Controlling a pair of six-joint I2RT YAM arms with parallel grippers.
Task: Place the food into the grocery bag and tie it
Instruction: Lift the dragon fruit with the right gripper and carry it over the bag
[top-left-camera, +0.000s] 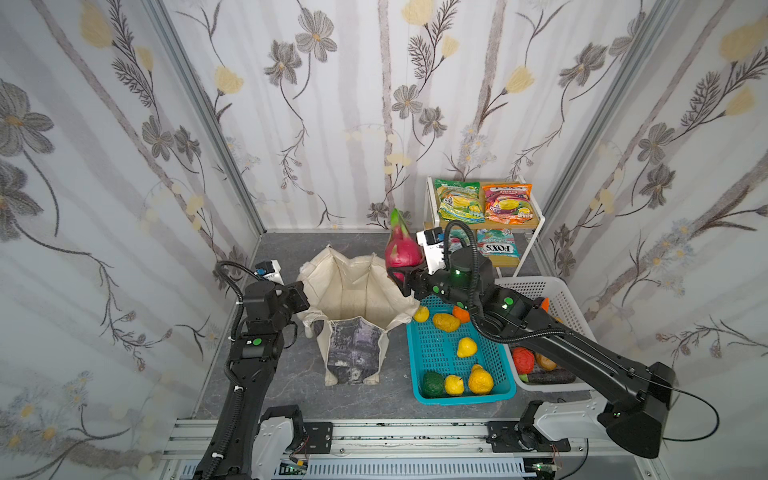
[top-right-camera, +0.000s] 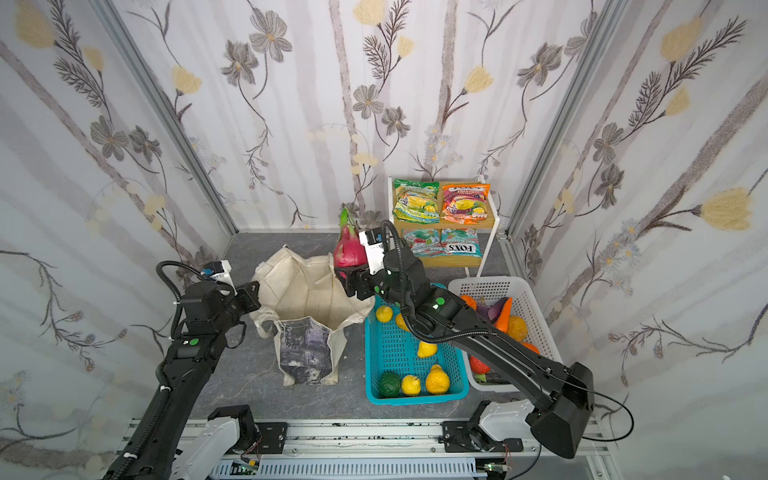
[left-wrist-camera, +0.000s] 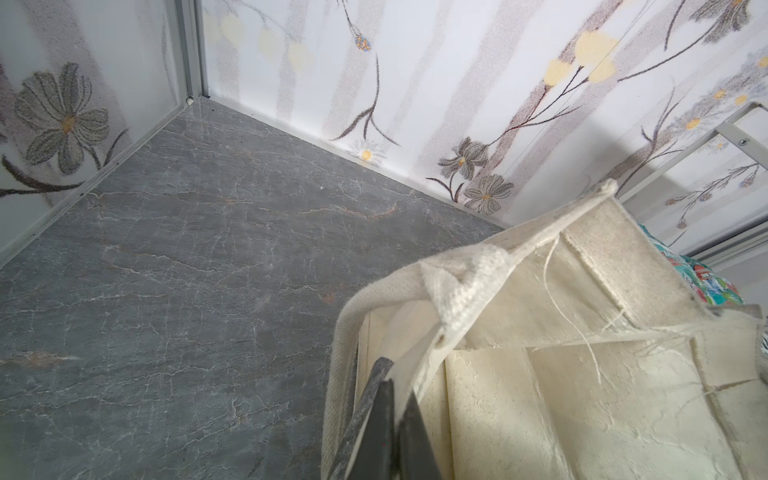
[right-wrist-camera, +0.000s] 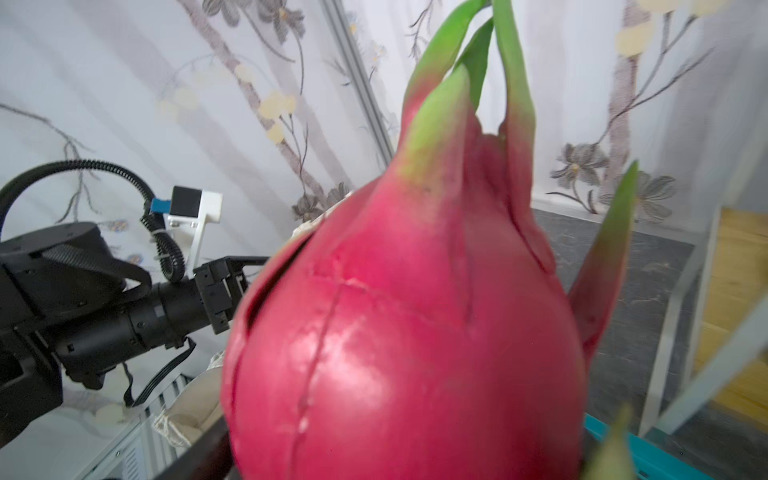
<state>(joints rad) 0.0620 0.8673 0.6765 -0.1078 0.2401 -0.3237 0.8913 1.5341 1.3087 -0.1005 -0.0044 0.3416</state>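
In both top views the right tool (top-left-camera: 400, 277) would best carry the pink, green-tipped toy dragon fruit (top-left-camera: 401, 249) well over the mouth of the cream canvas grocery bag (top-left-camera: 345, 291) and lower before releasing. The fruit stands upright, clenched in that tool, above the bag's right rim. Left wrist view: the left tool (left-wrist-camera: 397, 399) is pinched shut on the bag's hem. Right wrist view: the fruit (right-wrist-camera: 407, 332) fills the frame.

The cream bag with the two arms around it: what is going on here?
The left gripper is shut on the rim of the grocery bag, holding its mouth open. The right gripper holds a pink dragon fruit above the bag's far edge, not yet dropped in. No food shows inside the bag. Other toy fruits lie in the teal basket and the white basket, and snack packets are on the shelf.
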